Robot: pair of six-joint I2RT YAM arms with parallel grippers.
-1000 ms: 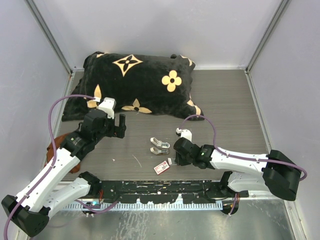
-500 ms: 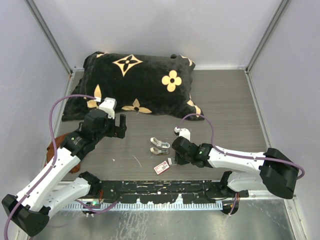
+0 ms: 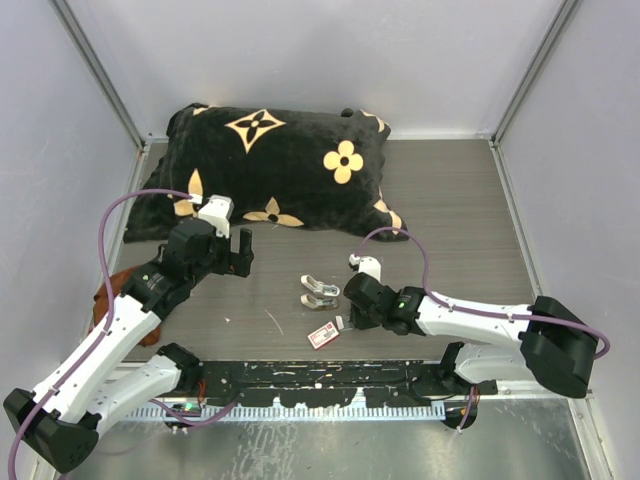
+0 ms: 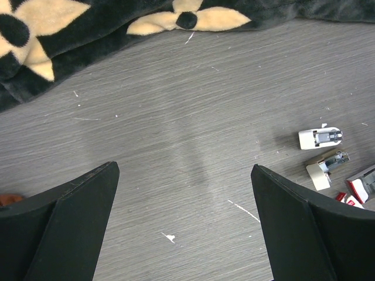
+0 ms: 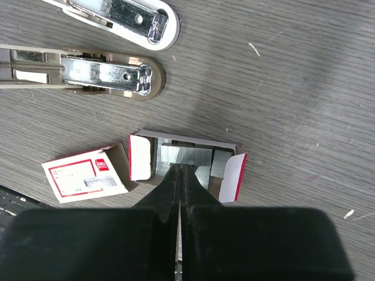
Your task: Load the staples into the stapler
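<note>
**Staple pick-up: right hand at the tray**

Obs: the right hand (image 5: 180,168) has its fingers together, tips down on the staples (image 5: 187,154). The staples lie in the grey tray (image 5: 221,163), which is slid out of the red-and-white box (image 5: 85,175); the box lies just beside the tray. I cannot tell whether a strip is nipped between the tips or only touched.

The left hand (image 4: 183,172) has its fingers wide apart and holds nothing. It hangs over bare table (image 4: 176,105), off to the side of the stapler (image 5: 88,69). The stapler lies opened out near the tray, metal channel facing up. The black pillow (image 3: 280,160) is at the back, well apart.

Judgement: the step in hand is getting one strip out of the tray.
- Pinch the strip across its narrow width, near the middle.
- Lift straight up so the light tray is not dragged along.
- Hold the strip level — a tilted strip may snap or slip.
- Next, carry it to the channel, legs down, lined up along its length.
- The left hand could steady the stapler body — it looks light enough to skid.
</note>
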